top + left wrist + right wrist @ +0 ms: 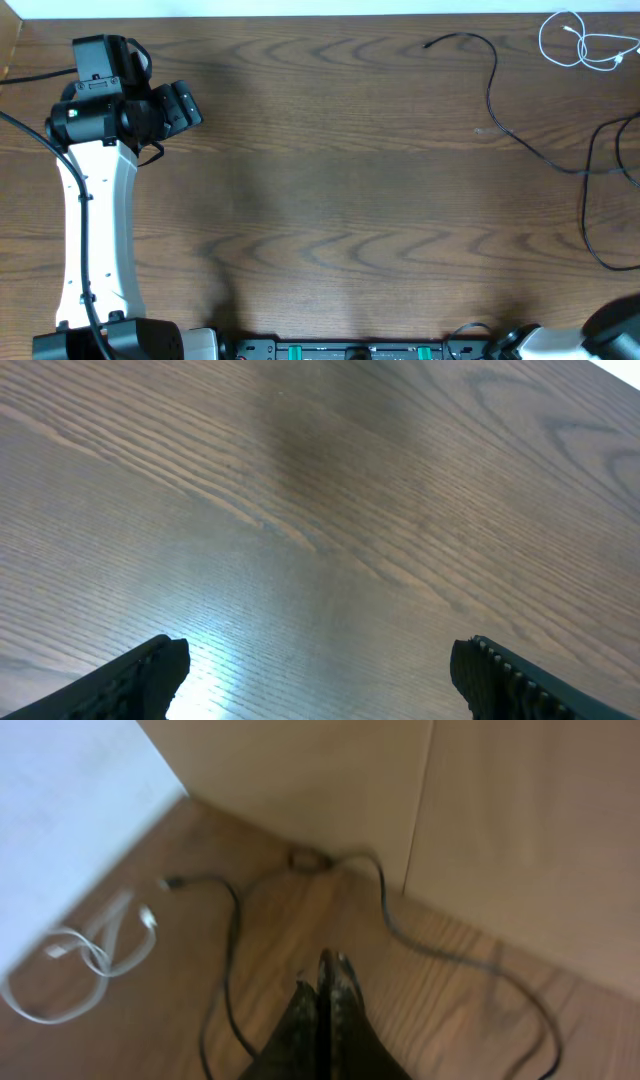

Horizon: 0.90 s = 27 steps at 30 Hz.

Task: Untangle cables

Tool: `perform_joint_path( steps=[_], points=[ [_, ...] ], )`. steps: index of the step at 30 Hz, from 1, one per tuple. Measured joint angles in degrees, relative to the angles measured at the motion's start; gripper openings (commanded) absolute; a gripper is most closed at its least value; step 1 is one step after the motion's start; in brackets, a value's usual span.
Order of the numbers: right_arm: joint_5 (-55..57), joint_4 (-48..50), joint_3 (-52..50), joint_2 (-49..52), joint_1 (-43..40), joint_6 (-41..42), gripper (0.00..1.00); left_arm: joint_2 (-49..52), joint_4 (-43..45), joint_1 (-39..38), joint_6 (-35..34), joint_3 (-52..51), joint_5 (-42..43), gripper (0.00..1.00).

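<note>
Brown wood-grain table fills the overhead view and is mostly bare. In the upper right corner a thin white cable with small plug ends lies loosely coiled by itself, apart from the others, which suggests it is already freed. Down the right side trail the thin black cables. One long strand curves from the upper middle toward the right edge, where it appears to cross another black loop, so that spot likely needs separating. At the upper left, well away from every cable, the left claw sits over bare wood with its fingers spread wide and holding nothing; it looks parked out of the way. Seen from its own wrist camera, the right claw hangs above the table between two black strands, its fingers all but touching and nothing visibly gripped between them. It seems poised over the black cables. No box, tray or other container is in view; the cables rest directly on the table.
</note>
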Motion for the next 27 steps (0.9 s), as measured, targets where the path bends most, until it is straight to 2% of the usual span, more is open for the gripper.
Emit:
perform_joint_path(
  steps=[1, 5, 10, 15, 17, 21, 23, 27],
  points=[
    [0.11, -0.83, 0.46, 2.95, 0.24, -0.04, 0.99, 0.00, 0.02, 0.00, 0.00, 0.00, 0.00, 0.89],
    [-0.07, -2.51, 0.66, 10.67, 1.27, -0.20, 0.99, 0.00, 0.02, 0.00, 0.00, 0.00, 0.00, 0.89],
    [-6.71, -2.73, 3.37, 11.30, 3.72, -2.34, 0.99, 0.00, 0.02, 0.00, 0.00, 0.00, 0.00, 0.89],
    [-7.87, -2.56, 5.09, 11.02, 12.20, -7.04, 0.99, 0.00, 0.02, 0.00, 0.00, 0.00, 0.00, 0.89],
    [-4.37, -2.36, 5.09, 11.02, 13.86, -2.40, 0.99, 0.00, 0.02, 0.00, 0.00, 0.00, 0.02, 0.89],
    [-15.02, 0.48, 5.09, 11.02, 13.62, 0.85, 0.99, 0.00, 0.02, 0.00, 0.00, 0.00, 0.00, 0.89],
    [-20.61, 1.07, 5.09, 11.04, 17.09, 0.46, 0.99, 0.00, 0.02, 0.00, 0.00, 0.00, 0.00, 0.89],
    [-21.70, 3.32, 5.09, 12.33, 26.45, -1.62, 0.99, 0.00, 0.00, 0.00, 0.00, 0.00, 0.00, 0.89]
  ],
)
